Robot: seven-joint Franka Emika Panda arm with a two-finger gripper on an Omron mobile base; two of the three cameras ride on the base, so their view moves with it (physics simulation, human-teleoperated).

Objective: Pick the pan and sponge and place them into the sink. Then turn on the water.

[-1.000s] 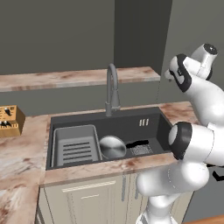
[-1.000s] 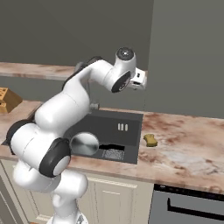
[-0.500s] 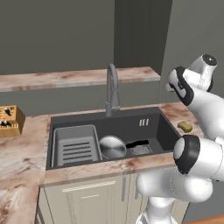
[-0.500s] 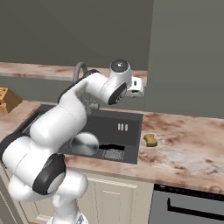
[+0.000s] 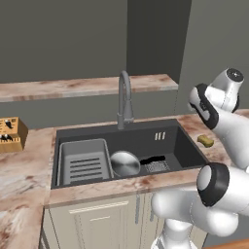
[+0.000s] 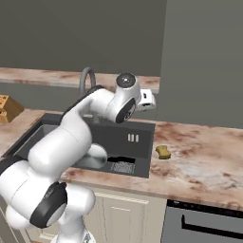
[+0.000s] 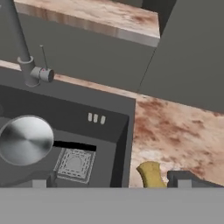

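Pan (image 5: 124,163) lies in the sink (image 5: 185,141), and I have swung the gripper (image 7: 111,183), empty and wide, right toward the sponge (image 6: 163,152) on the counter (image 6: 204,161), next to fetch.

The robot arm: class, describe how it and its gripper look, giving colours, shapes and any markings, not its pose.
The arm is glossy white, built of rounded tubular segments with dark grey bands and caps at the joints. Its hand is a small white block. In the hand view, the gripper ends in two small dark fingertips. No cables or markings are visible.
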